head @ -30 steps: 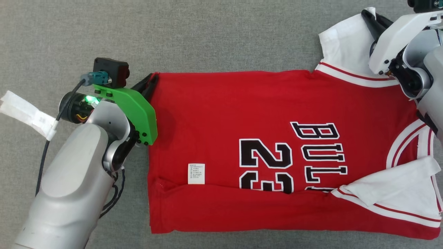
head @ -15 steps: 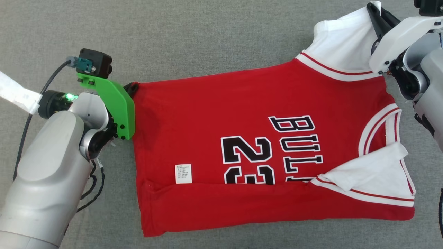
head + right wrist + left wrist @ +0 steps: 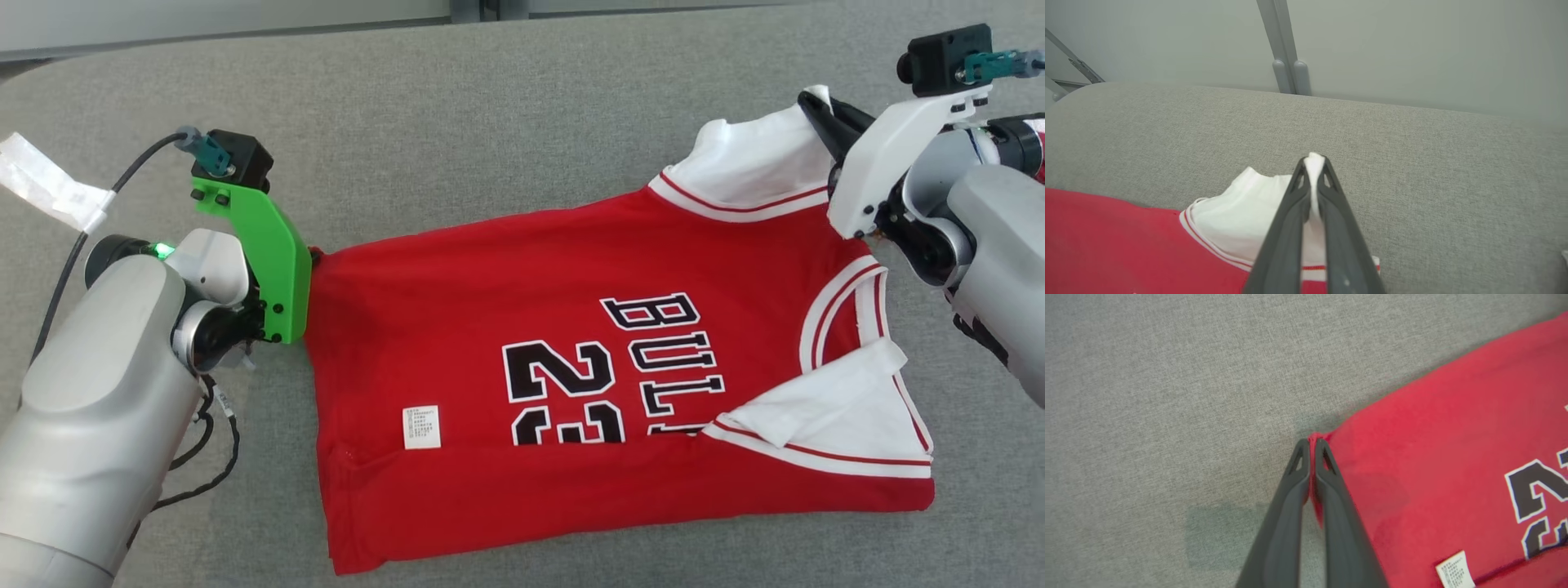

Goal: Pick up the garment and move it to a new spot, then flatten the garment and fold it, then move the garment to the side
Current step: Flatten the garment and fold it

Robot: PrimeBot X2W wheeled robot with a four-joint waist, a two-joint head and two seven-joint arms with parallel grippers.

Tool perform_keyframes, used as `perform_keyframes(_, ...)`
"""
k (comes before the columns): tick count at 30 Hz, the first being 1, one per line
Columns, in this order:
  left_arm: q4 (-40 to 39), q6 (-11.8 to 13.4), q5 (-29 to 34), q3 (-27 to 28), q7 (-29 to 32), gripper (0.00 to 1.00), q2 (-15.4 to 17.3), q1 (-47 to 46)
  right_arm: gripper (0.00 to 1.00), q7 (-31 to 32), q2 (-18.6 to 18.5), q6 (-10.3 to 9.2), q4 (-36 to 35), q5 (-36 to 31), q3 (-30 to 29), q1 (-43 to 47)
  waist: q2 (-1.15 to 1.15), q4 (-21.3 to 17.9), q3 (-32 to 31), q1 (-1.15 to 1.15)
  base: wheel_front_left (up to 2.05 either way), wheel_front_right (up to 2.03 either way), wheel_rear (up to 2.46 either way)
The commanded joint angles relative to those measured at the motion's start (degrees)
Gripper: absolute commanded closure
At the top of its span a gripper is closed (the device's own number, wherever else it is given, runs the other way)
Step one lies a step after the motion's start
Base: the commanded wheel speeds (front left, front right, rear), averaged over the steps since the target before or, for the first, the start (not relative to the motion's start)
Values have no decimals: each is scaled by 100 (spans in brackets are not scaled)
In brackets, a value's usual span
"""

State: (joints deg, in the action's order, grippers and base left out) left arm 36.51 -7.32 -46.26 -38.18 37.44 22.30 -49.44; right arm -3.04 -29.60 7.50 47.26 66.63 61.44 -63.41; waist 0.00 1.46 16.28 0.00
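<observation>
Okay, jersey (image 3: 490, 286) spread on grey cushion (image 3: 490, 122), gripped at 2 ends.
My left gripper (image 3: 1312, 444) is clamped on its red hem corner, right gripper (image 3: 1312, 163) on the white sleeve tip.

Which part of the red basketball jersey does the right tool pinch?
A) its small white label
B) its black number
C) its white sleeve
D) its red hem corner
C: the right tool is shut on the white sleeve of the red basketball jersey, with white cloth squeezed in it.
</observation>
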Motion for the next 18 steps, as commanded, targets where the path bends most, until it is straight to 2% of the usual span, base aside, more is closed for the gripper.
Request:
perform_keyframes(1,-57,-22,-110,-42,64,100,89,-9,100,69,-68,-2,-80,74,95,130,0,-107,-243,0,0,0,0)
perform_keyframes(6,-289,-23,-556,-241,300,100,316,227,100,402,-382,-2,-467,311,507,365,0,-160,-524,0,0,0,0)
perform_keyframes(18,-505,-24,-974,-692,620,100,644,603,100,1283,-1104,-2,-1613,765,1078,870,0,-304,-932,0,0,0,0)
